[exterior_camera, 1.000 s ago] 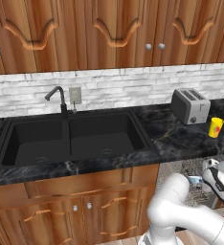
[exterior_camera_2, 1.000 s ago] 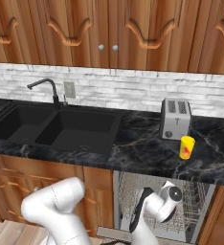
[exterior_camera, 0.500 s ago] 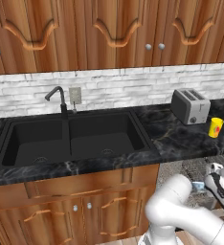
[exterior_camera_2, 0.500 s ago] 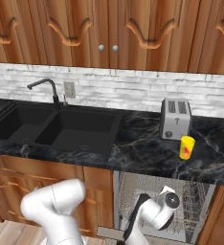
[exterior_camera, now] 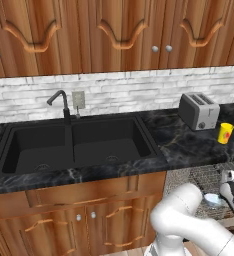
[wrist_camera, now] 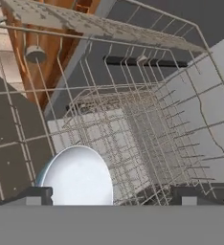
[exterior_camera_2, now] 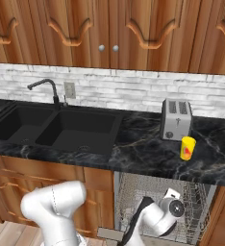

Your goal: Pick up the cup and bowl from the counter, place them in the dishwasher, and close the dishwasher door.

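Bright yellow cup (exterior_camera_2: 187, 148) with reddish mark on black, grey-veined counter (exterior_camera_2: 143, 153); pale blue-white bowl (wrist_camera: 75, 177) just above the left fingertip; grey wire rack (wrist_camera: 147, 129); silver toaster (exterior_camera_2: 176, 119).

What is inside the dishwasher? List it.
In the dishwasher are wire racks, and the bowl lies in one of them. The robot's arm covers part of the inside, so anything else there cannot be seen.
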Controlling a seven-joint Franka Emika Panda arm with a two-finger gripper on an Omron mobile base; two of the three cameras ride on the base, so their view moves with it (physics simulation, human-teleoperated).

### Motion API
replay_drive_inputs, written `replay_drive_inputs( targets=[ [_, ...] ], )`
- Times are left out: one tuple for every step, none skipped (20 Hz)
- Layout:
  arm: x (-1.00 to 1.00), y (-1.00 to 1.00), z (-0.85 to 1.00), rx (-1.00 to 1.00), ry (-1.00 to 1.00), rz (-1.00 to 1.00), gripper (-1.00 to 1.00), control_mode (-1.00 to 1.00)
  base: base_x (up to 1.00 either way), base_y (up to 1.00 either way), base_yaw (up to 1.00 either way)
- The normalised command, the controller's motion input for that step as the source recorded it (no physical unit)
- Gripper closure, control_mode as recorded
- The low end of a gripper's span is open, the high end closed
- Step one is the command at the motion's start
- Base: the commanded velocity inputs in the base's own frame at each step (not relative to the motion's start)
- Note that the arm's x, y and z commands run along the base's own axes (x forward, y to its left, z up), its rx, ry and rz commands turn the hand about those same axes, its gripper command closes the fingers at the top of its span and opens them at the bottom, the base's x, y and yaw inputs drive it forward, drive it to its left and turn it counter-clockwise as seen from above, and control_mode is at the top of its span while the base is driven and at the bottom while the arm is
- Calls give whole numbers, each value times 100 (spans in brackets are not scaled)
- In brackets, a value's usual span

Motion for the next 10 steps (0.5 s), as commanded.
replay_drive_inputs(
  targets=[
    [0, -47, 74, 22, 0, 2, -100, -100, 0, 0, 0],
    [0, -49, 79, 25, 2, 1, -100, -100, 0, 0, 0],
    [0, -51, 80, 28, 5, 1, -100, -100, 0, 0, 0],
    [2, -54, 75, 30, 7, 1, -100, -100, 0, 0, 0],
    [5, -56, 64, 28, 11, 1, -100, -100, 0, 0, 0],
    [10, -61, 51, 26, 14, 4, -100, -100, 0, 0, 0],
    [14, -61, 46, 25, 16, 6, -100, -100, 0, 0, 0],
    [14, -63, 44, 24, 17, 7, -100, -100, 0, 0, 0],
    [14, -64, 43, 22, 17, 8, -100, -100, 0, 0, 0],
    [12, -64, 46, 19, 15, 8, -100, -100, 0, 0, 0]
  ],
)
